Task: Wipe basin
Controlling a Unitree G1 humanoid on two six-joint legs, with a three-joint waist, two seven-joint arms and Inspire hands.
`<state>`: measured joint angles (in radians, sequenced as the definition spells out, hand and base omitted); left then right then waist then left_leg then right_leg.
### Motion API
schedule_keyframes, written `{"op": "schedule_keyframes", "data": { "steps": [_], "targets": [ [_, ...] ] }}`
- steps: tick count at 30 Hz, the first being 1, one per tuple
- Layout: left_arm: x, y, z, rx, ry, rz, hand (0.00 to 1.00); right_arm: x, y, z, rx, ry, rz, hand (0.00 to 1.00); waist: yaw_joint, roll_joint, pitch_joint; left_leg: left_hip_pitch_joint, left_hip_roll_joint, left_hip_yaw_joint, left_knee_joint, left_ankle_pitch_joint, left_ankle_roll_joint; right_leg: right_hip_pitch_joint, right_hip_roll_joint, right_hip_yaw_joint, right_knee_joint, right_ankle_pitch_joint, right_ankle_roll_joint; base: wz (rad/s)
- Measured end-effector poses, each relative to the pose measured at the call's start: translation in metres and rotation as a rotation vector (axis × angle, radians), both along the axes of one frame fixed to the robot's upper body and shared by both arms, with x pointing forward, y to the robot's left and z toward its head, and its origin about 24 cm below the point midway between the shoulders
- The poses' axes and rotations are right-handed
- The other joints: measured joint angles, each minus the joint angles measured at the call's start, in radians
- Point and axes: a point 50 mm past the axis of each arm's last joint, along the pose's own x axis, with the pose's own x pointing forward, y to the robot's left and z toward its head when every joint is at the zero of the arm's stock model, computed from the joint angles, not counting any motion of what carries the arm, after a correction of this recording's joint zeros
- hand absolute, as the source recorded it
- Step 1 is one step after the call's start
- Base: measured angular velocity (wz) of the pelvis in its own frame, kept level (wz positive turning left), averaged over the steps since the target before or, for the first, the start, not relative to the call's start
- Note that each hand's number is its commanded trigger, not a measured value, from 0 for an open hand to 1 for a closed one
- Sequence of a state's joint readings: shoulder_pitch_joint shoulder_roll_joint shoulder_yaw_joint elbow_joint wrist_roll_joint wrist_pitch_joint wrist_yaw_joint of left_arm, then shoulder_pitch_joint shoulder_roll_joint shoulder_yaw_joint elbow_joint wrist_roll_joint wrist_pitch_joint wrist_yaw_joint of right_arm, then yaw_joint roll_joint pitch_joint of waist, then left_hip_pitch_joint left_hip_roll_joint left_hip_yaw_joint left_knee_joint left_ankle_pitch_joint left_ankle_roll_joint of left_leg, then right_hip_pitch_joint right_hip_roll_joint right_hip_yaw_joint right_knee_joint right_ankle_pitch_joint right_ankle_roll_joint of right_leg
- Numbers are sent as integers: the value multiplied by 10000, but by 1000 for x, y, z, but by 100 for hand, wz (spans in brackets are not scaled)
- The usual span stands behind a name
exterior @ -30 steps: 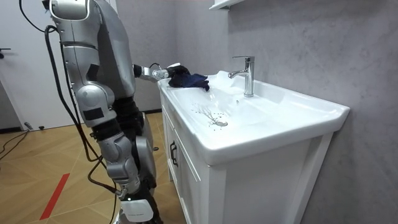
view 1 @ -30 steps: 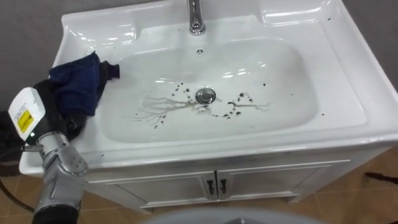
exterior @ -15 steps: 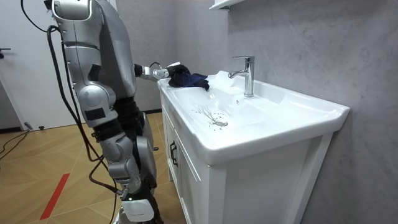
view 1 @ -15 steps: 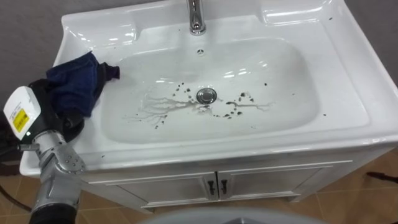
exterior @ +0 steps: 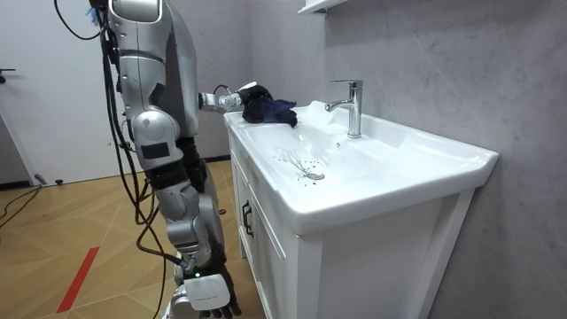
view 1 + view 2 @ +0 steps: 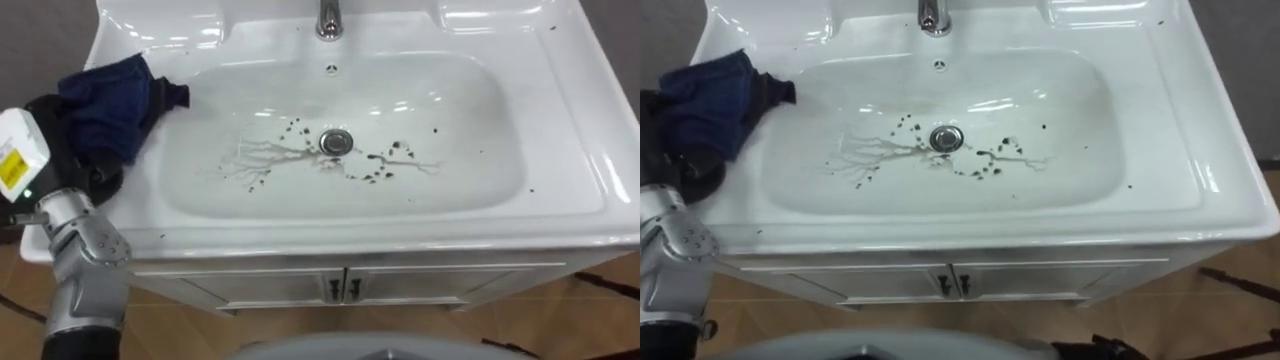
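Observation:
A white basin [image 6: 560, 120] has dark dirt streaks [image 6: 262, 160] and specks spread around its drain [image 6: 336, 141]. On the basin's left rim lies a dark blue cloth [image 6: 105, 100], bunched, with one corner hanging towards the bowl. My left hand [image 6: 62, 150], black, sits at that rim with its fingers curled round the cloth, which covers most of them. In the room view I stand in front of the basin, left arm stretched out to the cloth [image 5: 266, 111].
A chrome faucet [image 6: 328, 20] stands at the back middle of the basin. Below the front rim is a white cabinet with two door handles [image 6: 340, 290]. A grey wall runs behind the basin; wooden floor lies around it.
The camera has shifted forward and down over the basin. In the room view I have stepped closer to the basin and stand taller. The cloth stays on the left rim in my left hand.

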<state>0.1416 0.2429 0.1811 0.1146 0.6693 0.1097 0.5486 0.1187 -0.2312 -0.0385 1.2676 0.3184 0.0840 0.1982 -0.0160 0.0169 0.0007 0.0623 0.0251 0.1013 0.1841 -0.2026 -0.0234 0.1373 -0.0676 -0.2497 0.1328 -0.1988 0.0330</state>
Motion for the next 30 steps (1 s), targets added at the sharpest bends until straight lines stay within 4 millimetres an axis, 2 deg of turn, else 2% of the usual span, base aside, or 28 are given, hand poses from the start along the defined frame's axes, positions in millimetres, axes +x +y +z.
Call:
{"op": "schedule_keyframes", "data": {
  "steps": [2, 7, 11, 14, 18, 24, 30],
  "targets": [
    [0, -3, 10, 350, -622, -78, 100, 0, 0, 0, -80, -98, 70, 0, 2, 34, 18, 11, 0, 3, 1, 0, 0, 3, 0, 20, -6, 3, -1, 2],
    [1, -11, 32, 1198, -2523, -305, 100, -2, -4, 1, -308, -322, 53, 0, -31, 289, -7, 26, -4, 3, 20, 0, -1, -13, -10, 25, -6, 3, 0, -2],
    [1, -14, 38, 1322, -3159, -433, 100, -5, -4, 1, -269, -347, 82, 0, -32, 292, -11, 117, 7, 7, 19, 0, -1, 35, -1, 24, -9, 2, -1, 0],
    [0, -16, 37, 1313, -3207, -457, 100, -5, -3, 1, -203, -334, 64, 0, -97, 205, -11, 154, 0, 22, 15, 0, -1, 59, -10, 28, 1, 3, -1, 0],
    [-2, -16, 23, 1017, -2448, -589, 100, -8, -1, 0, -30, -271, 51, 0, -114, 78, -67, 185, -3, -8, 42, -3, 3, 106, -10, 37, 18, 8, 3, 1],
    [-3, -21, -3, 540, -830, -1056, 100, -11, -1, 0, 10, -250, -60, 0, -168, 134, -42, 177, -6, -125, 113, -14, 20, 186, 6, -1, 11, 39, 13, 4],
    [-5, -28, -25, -21, 496, -1515, 100, -8, -2, 1, 82, -323, -11, 0, -327, 172, -65, 178, 5, -81, 103, -14, 20, 158, 14, 18, 11, 39, 11, -1]
  ]
}}
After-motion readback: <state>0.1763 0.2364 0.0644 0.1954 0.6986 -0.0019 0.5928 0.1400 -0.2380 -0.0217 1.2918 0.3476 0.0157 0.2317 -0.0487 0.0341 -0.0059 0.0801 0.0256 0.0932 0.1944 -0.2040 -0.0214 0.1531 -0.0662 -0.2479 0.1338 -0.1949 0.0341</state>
